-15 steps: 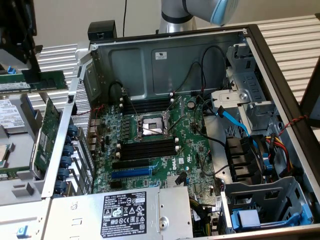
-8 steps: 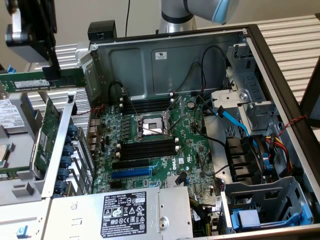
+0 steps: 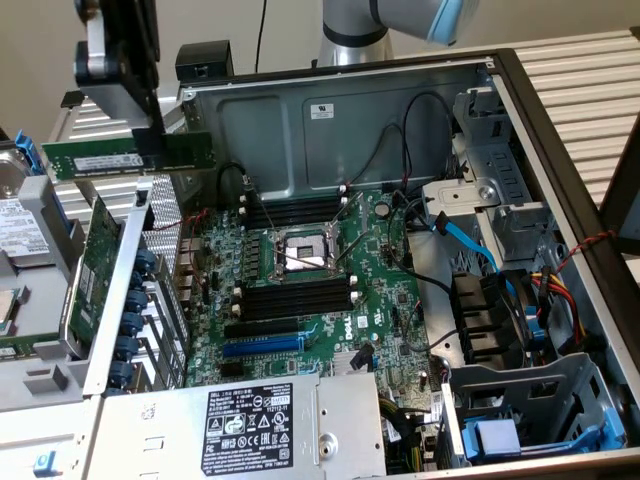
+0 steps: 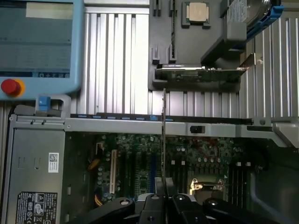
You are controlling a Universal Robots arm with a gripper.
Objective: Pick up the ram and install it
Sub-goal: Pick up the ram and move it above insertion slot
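Observation:
The ram [image 3: 110, 157] is a long, narrow green stick. It hangs level in the air above the open computer case's wall, at the exterior view's upper left. My gripper [image 3: 152, 148] comes down from above and is shut on it near its middle. In the wrist view the ram [image 4: 164, 135] shows edge-on as a thin line running out from my gripper [image 4: 164, 199], over the case rim and the motherboard. Bare black memory slots [image 3: 297, 212] [image 3: 300, 297] lie on either side of the processor socket [image 3: 300, 250], lower and toward the exterior view's right of the ram.
A large green expansion card [image 3: 95, 262] with a metal bracket stands in the parts tray, outside the case's left wall. A power supply [image 3: 250, 422] fills the near side; cables and a fan [image 3: 500, 320] crowd the right. A teach pendant [image 4: 37, 42] and a parts tray [image 4: 196, 42] lie outside the case.

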